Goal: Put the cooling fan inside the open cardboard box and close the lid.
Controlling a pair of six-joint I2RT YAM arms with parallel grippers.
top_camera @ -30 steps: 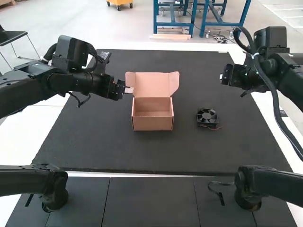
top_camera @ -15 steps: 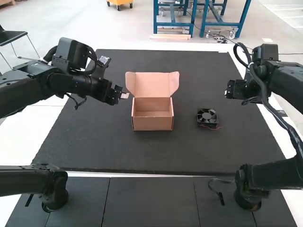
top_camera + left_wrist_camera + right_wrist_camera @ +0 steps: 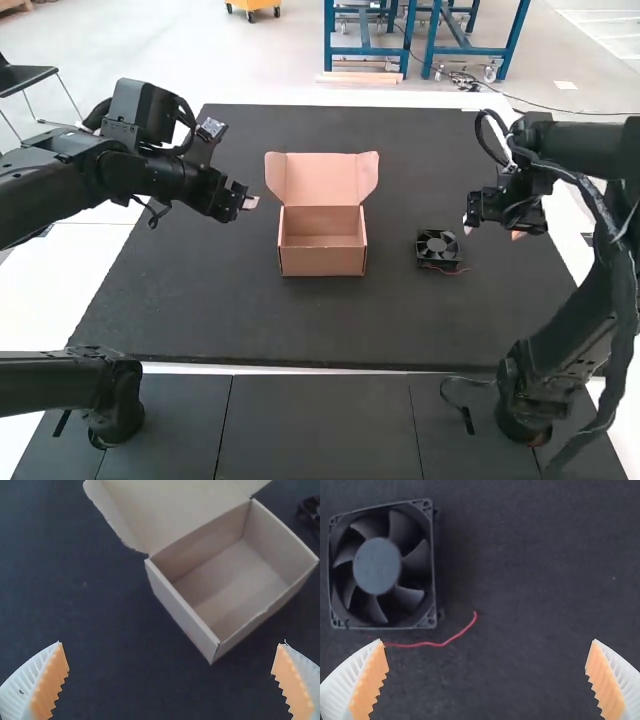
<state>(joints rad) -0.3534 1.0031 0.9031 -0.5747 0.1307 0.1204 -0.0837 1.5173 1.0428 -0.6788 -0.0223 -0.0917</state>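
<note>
Fan (image 3: 382, 565) noted flat on mat (image 3: 200, 290), right of box (image 3: 321, 240) (cut off at edge in left wrist view). Lid (image 3: 320, 178) up. Left gripper (image 3: 245, 203) beside box, right gripper (image 3: 492, 228) near fan: both spread wide, nothing held.

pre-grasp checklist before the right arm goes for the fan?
1. Right hand open: ok, spread wide.
2. Right hand centred over cooling fan: not ok, the fan sits off to one side of the gap.
3. Cardboard box empty: ok.
4. Lid standing open, clear of the opening: ok.
5. Left hand clear of the box: ok, open and apart from it.
6. Red wire free of snags: cannot tell; it trails loose on the mat.
</note>
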